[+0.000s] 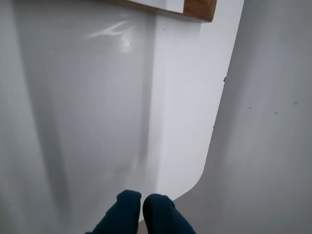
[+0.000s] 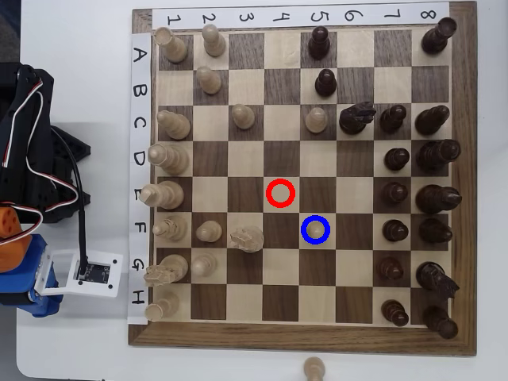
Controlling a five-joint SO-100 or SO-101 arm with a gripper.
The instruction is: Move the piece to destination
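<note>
Pawn [image 2: 316,228]: pale, upright inside blue ring [image 2: 303,228], move looks complete | board [image 2: 302,337]: red ring [image 2: 268,194] empty | arm [image 2: 28,167]: off board, left in overhead view | claw [image 1: 142,202]: tips together, empty, over white table [image 1: 97,97] | handling: likely light, stiff, smooth wood, tippy; pinch beneath knob.

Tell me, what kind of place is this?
Probably a hobby desk or small lab for robot chess: a brown wooden chessboard with paper labels sits on a white table, beside a black-and-blue robot arm. The room itself isn't visible.
</note>
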